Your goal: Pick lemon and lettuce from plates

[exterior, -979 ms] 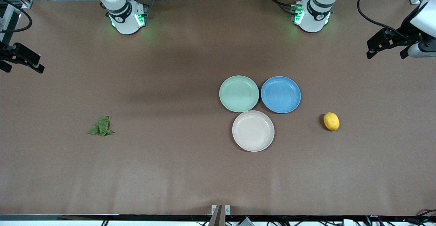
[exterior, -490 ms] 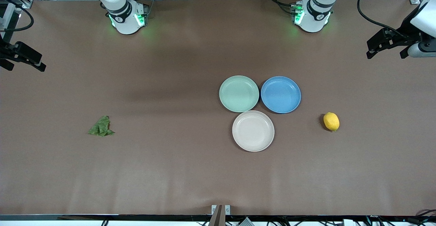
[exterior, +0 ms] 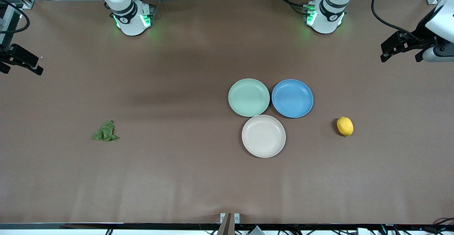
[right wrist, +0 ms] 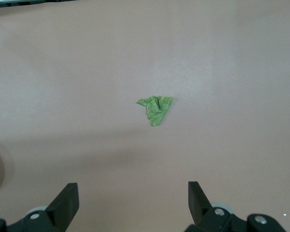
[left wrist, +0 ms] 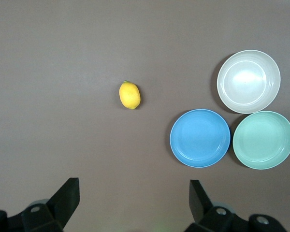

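The lemon (exterior: 345, 126) lies on the bare table toward the left arm's end, also in the left wrist view (left wrist: 129, 95). The lettuce (exterior: 105, 132) lies on the table toward the right arm's end, also in the right wrist view (right wrist: 156, 108). The mint green plate (exterior: 249, 97) and the beige plate (exterior: 263, 136) stand empty mid-table. My left gripper (exterior: 400, 57) hangs open and empty high over the table's edge at its own end (left wrist: 134, 193). My right gripper (exterior: 21, 70) hangs open and empty high over its end (right wrist: 133, 193).
An empty blue plate (exterior: 292, 98) touches the mint plate on the side toward the lemon; it also shows in the left wrist view (left wrist: 200, 137). The beige plate is the nearest of the three to the front camera. Brown table cover all around.
Both grippers have barely moved. The lemon, the lettuce and the plates have not moved.
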### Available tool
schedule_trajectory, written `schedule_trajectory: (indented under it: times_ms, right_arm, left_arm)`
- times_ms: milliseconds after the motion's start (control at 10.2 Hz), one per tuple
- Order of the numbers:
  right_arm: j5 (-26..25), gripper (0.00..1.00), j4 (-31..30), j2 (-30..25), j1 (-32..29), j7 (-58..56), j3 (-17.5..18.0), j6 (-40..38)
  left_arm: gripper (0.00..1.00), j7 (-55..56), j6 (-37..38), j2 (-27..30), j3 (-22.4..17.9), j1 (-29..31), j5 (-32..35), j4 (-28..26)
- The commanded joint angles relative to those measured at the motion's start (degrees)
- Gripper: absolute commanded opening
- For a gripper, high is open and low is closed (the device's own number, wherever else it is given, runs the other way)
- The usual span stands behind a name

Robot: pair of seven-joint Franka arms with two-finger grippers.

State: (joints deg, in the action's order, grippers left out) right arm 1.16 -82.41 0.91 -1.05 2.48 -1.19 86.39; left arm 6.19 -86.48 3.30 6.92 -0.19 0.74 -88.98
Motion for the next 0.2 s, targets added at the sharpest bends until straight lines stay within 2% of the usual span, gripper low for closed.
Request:
schedule_trajectory:
  times_ms: [0, 98]
  right_arm:
    - [0.4, 1.0, -2.1, -2.0, -1.6, -0.6, 1.6, 0.4]
    - [0.4, 1.0, -2.1, -2.0, -1.6, -0.6, 1.5, 0.5]
  left_arm:
    - [1.0, -0.7, 1.1, -0.9, -0.1, -0.3, -0.4, 0.8]
    - [1.0, -0.7, 1.1, -0.9, -0.1, -0.3, -0.4, 0.9]
